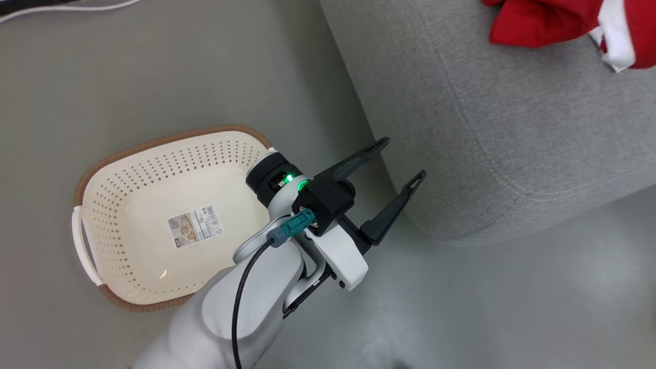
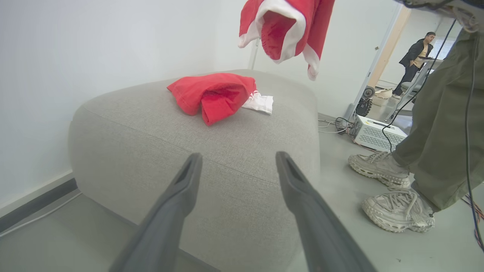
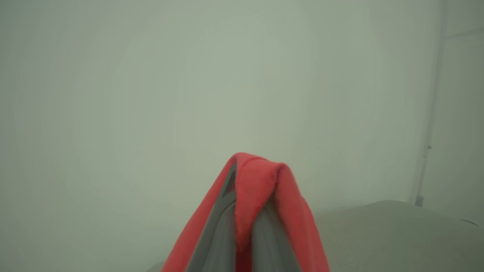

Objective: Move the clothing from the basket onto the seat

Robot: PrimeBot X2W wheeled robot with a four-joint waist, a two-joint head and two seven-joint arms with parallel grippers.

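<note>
Left hand [image 1: 402, 159] wide open, nothing between its two long dark tapered fingers. It sits between the basket [image 1: 128, 179] and the rounded corner of the seat [image 1: 487, 128], fingers aimed at the seat. Basket: cream perforated plastic, rounded rectangle, brown woven-look rim, white side handle, standing on the smooth grey floor [image 1: 512, 307]. Paper label [image 1: 195, 227] on its bare inner floor. Seat: grey woven upholstery, stitched seam round the edge, soft corners. Head view catches the clothing [image 1: 538, 23] at top right over the seat, bright red with white trim; from there can't tell what lies and what hangs. Left wrist view sorts that out. Past the left hand [image 2: 238, 156], the lying garment [image 2: 211, 92] is a crumpled red bundle with a white striped edge, resting on the seat [image 2: 132, 124] top near its far side. The hanging garment [image 2: 287, 26] dangles in the air above it, red with broad white bands, clear of the cushion, its top running out of frame. Right wrist view gives the grip: right hand [image 3: 253, 181] clamped shut on the hanging garment [image 3: 261, 181], soft fleecy red fabric pinched between the grey fingers and draped over both, against a hazy pale wall [image 3: 151, 94]. Left wrist view also adds a person's olive trousers [image 2: 442, 124] and pale chunky sneakers [image 2: 397, 211] on the floor just right of the seat. Behind them sits a white box [image 2: 378, 132] with cables [image 2: 332, 124], and a second person [image 2: 414, 56] stands far off at a doorway.
</note>
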